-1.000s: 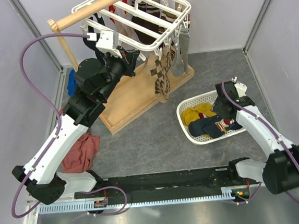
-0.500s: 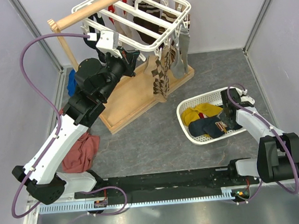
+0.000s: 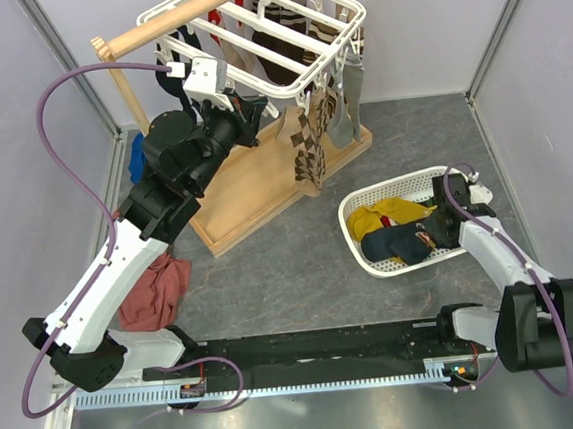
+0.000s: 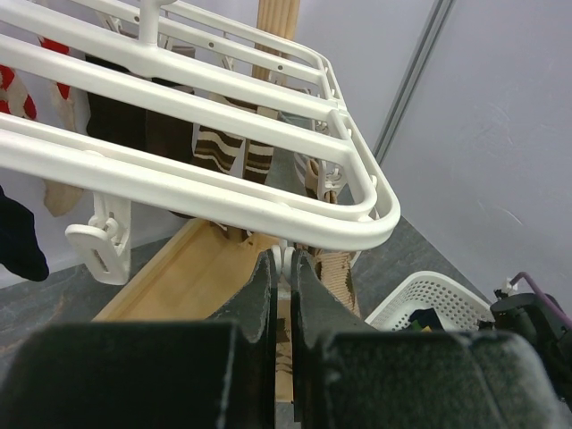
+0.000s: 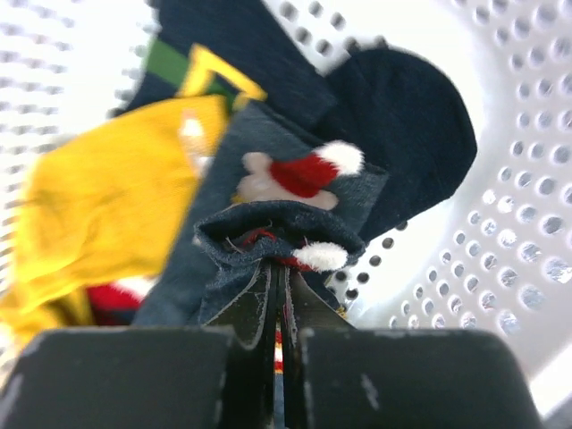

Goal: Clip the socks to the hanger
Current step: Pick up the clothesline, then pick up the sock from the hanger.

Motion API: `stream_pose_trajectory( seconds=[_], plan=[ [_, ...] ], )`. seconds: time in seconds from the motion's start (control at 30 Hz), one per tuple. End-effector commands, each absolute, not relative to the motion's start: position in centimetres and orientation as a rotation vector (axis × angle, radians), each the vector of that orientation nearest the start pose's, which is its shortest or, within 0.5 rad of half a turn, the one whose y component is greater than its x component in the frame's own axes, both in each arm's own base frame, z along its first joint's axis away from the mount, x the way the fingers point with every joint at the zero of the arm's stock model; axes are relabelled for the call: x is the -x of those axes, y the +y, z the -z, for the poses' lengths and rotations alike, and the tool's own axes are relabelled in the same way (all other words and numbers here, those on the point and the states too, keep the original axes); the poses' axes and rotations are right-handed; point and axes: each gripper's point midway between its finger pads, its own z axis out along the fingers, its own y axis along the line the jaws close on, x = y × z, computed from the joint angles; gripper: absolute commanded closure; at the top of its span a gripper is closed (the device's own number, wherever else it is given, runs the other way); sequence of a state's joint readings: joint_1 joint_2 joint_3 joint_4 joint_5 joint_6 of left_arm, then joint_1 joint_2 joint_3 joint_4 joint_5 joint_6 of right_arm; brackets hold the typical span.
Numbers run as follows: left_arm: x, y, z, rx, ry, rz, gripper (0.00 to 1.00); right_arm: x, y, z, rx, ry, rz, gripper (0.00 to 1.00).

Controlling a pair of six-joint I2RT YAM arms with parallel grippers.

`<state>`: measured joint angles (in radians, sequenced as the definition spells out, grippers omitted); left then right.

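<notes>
Pick-up step, seemingly: R pincer (image 5: 278,273) pinched navy sock (image 5: 295,192) in basket (image 5: 509,259); L pincer (image 4: 284,268) clamped on hanger (image 4: 223,192) peg (image 4: 283,252). Next would need lifting sock up to peg

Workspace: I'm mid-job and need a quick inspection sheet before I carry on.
Surface: grey table, nothing spilled that I can see.
Job's things: hanger hangs on the wooden stand with hanging socks on it; yellow socks and navy sock are in the mesh basket.
Clutter: red cloth and blue cloth by the left wall.
Grippers: left gripper is shut on a clip peg under the hanger's corner; right gripper is shut on the navy sock in the basket.
Cables: left purple cable and right purple cable loop free.
Surroundings: plain walls, nothing else seen.
</notes>
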<state>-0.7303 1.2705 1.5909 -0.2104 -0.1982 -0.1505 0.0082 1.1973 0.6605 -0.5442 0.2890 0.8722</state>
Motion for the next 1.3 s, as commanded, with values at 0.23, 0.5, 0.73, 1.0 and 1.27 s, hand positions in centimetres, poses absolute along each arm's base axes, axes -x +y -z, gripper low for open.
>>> stream_pose_trajectory(
  seconds=[0.23,0.5,0.73,1.0,1.27],
  plan=[
    [-31.3,-24.4,-50.3,-0.285,1.441,0.571,0.98,-28.3,-0.2,-15.9,-0.707,2.266,-0.097,1.0],
    [-31.0,-24.2,-50.8,-0.284,1.437,0.577,0.98,-30.1,10.3,-27.8,-0.047,1.932,-0.394,1.0],
    [-30.7,-24.5,-50.8,-0.294,1.44,0.597,0.98,-27.9,18.6,-34.9,0.349,1.69,-0.537,1.0],
    [-30.5,-24.8,-50.8,-0.299,1.447,0.622,0.98,-23.7,28.5,-40.7,0.722,1.438,-0.639,1.0],
    [-30.4,-24.8,-50.5,-0.297,1.46,0.627,0.98,-24.9,33.2,-43.2,0.793,1.299,-0.601,1.0]
  ],
)
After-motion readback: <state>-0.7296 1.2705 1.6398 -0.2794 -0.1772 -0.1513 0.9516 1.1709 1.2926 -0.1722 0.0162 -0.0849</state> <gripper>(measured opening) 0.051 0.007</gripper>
